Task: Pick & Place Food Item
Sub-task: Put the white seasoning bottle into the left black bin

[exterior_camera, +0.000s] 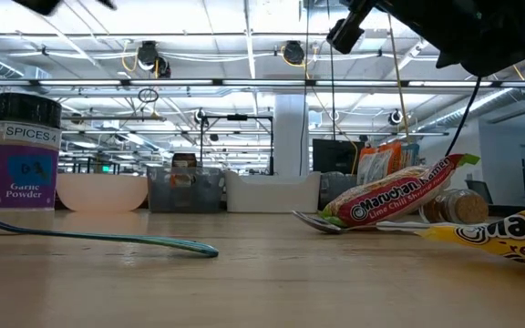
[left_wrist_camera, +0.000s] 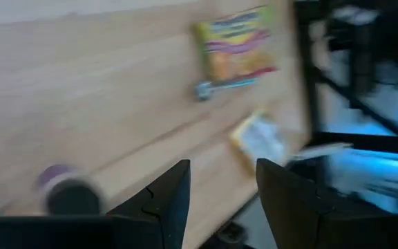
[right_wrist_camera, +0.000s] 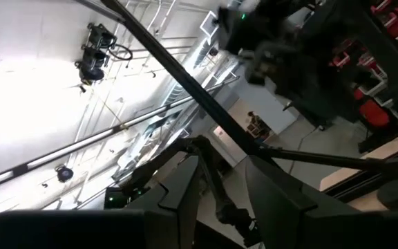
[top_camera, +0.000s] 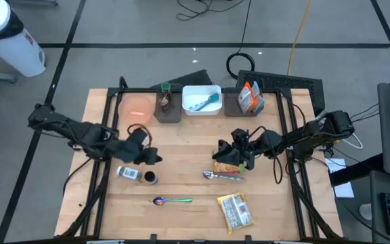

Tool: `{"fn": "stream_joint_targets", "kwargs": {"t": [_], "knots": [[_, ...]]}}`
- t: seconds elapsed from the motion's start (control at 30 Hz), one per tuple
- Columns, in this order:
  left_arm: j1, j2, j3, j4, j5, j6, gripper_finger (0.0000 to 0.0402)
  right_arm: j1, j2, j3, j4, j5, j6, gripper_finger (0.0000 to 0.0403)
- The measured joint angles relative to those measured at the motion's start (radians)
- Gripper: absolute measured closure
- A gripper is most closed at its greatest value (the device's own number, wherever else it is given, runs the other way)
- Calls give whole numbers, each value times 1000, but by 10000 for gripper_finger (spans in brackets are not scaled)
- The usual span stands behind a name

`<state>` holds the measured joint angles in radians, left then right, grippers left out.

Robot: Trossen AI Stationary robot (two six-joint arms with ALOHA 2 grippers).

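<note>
I take the Maruchan ramen packet [top_camera: 227,165] as my target: it lies on the wooden surface [top_camera: 188,142] right of centre, propped against a metal spoon [top_camera: 222,175], and in the low view one end rides up off the wood. I judge it light, crinkly and slick, with a brittle noodle block inside, so I'd pinch across the short width near the middle and squeeze gently. The right tool [top_camera: 239,146] is held high above the packet's far edge; its wrist camera points up at the ceiling, fingers spread, holding nothing. The left tool [top_camera: 147,157] hovers near the garlic powder jar [top_camera: 128,173], fingers apart and empty. A second packet [top_camera: 235,211] lies nearer the front edge.
</note>
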<state>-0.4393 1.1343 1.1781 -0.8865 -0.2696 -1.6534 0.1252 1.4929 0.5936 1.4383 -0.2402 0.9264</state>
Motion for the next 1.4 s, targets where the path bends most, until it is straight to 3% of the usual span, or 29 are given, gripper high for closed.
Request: {"fn": "stream_joint_targets", "kwargs": {"t": [0.37,0.47,0.77,1.0,1.4], "knots": [[-312,23,51,-331,-50,-668,227,-8,0,0,-14,2,-8,292],[-356,46,50,-372,-45,-760,227,-8,0,0,-23,3,-25,293],[-327,125,50,-381,-17,-756,227,-11,0,0,-63,2,-49,293],[-329,145,50,-404,27,-664,227,-19,0,0,-76,-2,-49,293],[-329,140,50,-482,169,-170,227,-157,-1,-1,-58,-114,-3,291]]}}
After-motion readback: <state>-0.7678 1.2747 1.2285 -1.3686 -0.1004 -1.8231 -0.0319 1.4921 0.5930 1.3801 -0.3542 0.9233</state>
